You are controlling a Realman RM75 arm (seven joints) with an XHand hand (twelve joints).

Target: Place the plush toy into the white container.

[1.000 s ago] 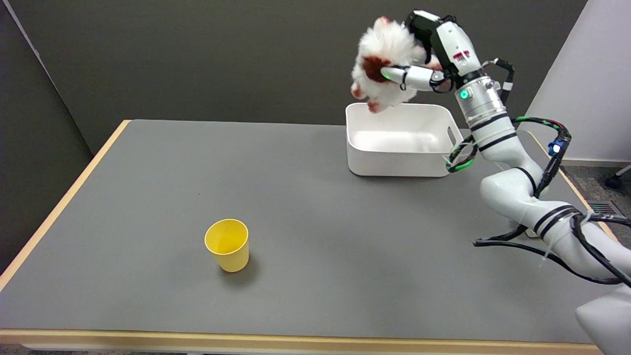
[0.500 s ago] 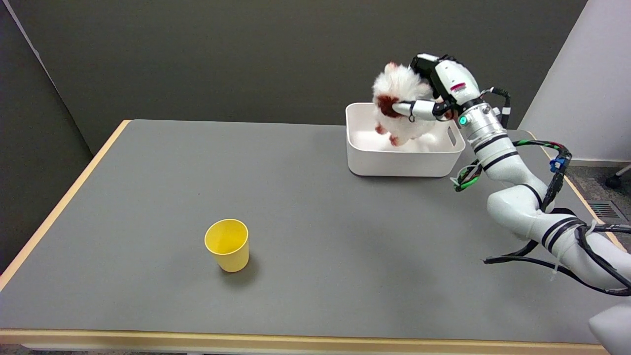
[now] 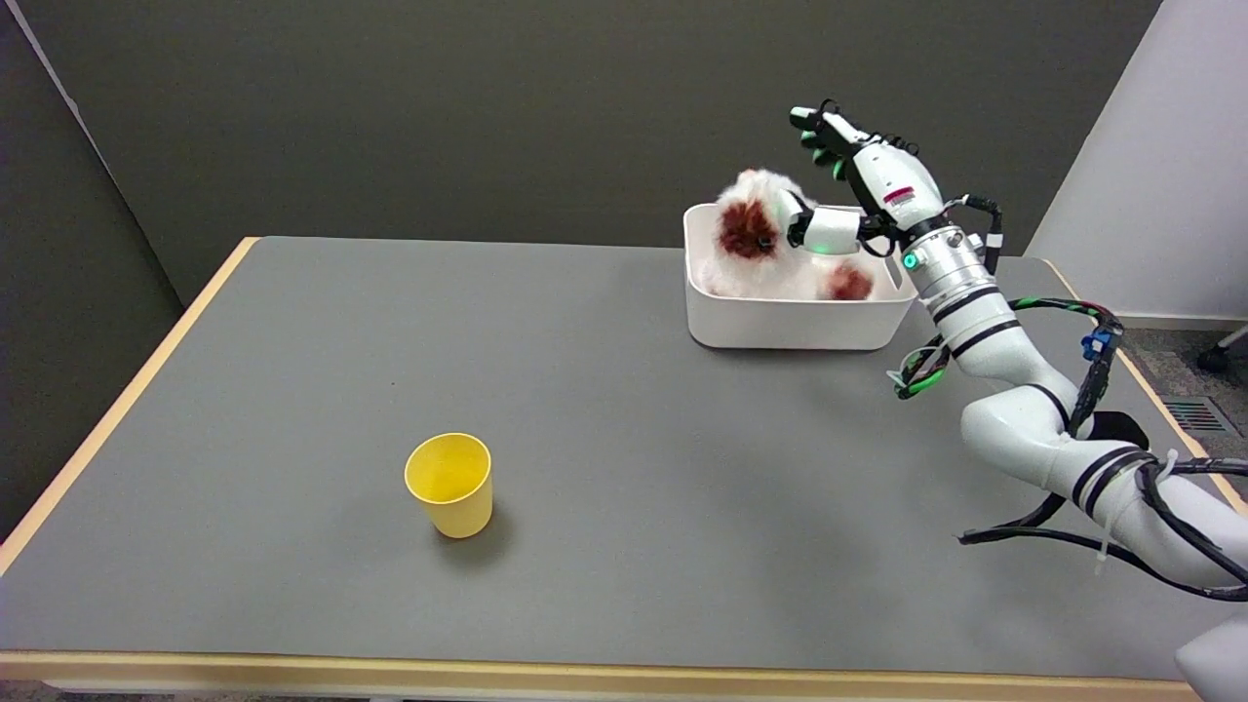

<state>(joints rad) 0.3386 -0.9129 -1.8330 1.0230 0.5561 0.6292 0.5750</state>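
- plush toy (image 3: 756,244) sits inside the white container (image 3: 790,322), head poking above its far-left rim.
- right hand (image 3: 848,190) hangs over the container's right half, fingers spread; thumb tip beside the toy's head, contact unclear. reads as released.
- advice: lift the hand straight up off the container, fingers splayed, to avoid snagging fur.
- yellow cup (image 3: 449,484) stands well apart from the container.

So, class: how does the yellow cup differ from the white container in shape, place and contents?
The yellow cup is round and tapered; the white container is a low box with rounded corners. The cup stands near the table's front, the container at the far right. The cup looks empty; the container holds the plush toy. Both are upright and open-topped.
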